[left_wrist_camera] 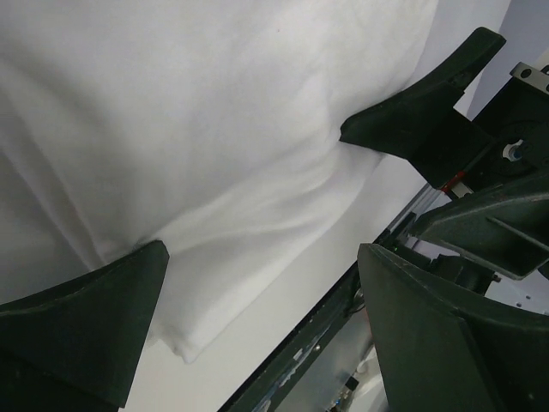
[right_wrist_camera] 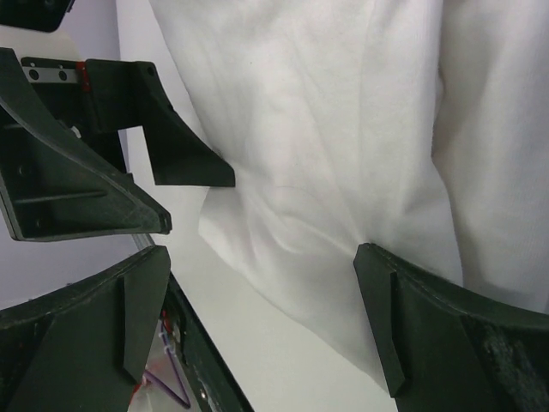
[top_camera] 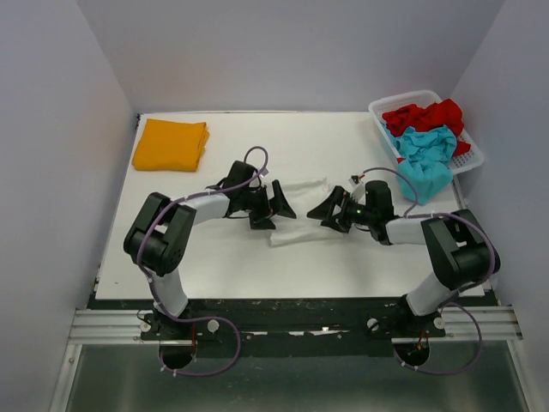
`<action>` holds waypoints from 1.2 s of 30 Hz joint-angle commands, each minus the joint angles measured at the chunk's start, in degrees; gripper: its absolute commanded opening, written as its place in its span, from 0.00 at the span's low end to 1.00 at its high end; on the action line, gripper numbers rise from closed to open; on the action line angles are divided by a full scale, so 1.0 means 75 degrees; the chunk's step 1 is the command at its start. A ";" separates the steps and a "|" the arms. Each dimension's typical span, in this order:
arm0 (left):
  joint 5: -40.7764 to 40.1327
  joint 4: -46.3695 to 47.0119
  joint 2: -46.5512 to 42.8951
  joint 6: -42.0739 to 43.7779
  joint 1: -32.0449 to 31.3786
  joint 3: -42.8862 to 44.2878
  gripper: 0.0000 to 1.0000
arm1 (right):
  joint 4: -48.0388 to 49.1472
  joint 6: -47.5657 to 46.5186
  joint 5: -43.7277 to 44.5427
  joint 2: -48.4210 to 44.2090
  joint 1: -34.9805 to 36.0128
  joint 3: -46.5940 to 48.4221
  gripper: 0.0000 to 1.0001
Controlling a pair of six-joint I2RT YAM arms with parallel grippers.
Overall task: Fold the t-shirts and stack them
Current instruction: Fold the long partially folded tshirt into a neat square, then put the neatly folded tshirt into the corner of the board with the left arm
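A white t-shirt (top_camera: 300, 211) lies partly folded and rumpled in the middle of the table. It fills the left wrist view (left_wrist_camera: 214, 129) and the right wrist view (right_wrist_camera: 343, 112). My left gripper (top_camera: 274, 213) (left_wrist_camera: 262, 253) is open at its left end, one finger resting on the cloth. My right gripper (top_camera: 323, 216) (right_wrist_camera: 262, 257) is open at its right end, one finger on the cloth. The two grippers face each other. A folded orange-yellow t-shirt (top_camera: 171, 144) lies at the far left. A red t-shirt (top_camera: 425, 114) and a teal t-shirt (top_camera: 426, 156) are bunched in the basket.
The white lattice basket (top_camera: 470, 160) stands at the far right corner, the teal shirt hanging over its near rim. Walls close in the table on three sides. The table's near edge and black rail (left_wrist_camera: 317, 335) run close below the white shirt.
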 commanded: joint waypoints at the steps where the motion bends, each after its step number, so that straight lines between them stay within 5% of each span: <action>1: -0.0517 -0.0359 -0.0988 0.0223 -0.0151 -0.1470 0.99 | -0.1907 -0.0649 0.0708 -0.0729 -0.0014 -0.1307 1.00; 6: -0.0980 -0.0627 -0.2204 0.0419 -0.0518 -0.1613 0.98 | -0.2856 -0.0943 0.0704 -0.2469 0.0053 -0.1355 1.00; 12: -0.1405 -0.0991 -0.2175 0.0446 -0.0509 -0.1056 0.99 | -0.3003 -0.0755 0.0967 -0.3618 0.0052 -0.0261 1.00; 26: -0.1477 -0.1234 -0.0490 0.0285 -0.0497 -0.0300 0.98 | -0.1759 -0.0594 0.1318 -0.0675 -0.0103 0.0192 1.00; 29: -0.1397 -0.1089 -0.0253 0.0173 -0.0509 -0.0317 0.91 | -0.1847 -0.0586 0.1615 -0.0307 -0.0179 0.0224 1.00; 36: -0.1741 -0.1136 0.0257 -0.0129 -0.0711 -0.0048 0.53 | -0.1765 -0.0483 0.1587 -0.0692 -0.0181 -0.0187 1.00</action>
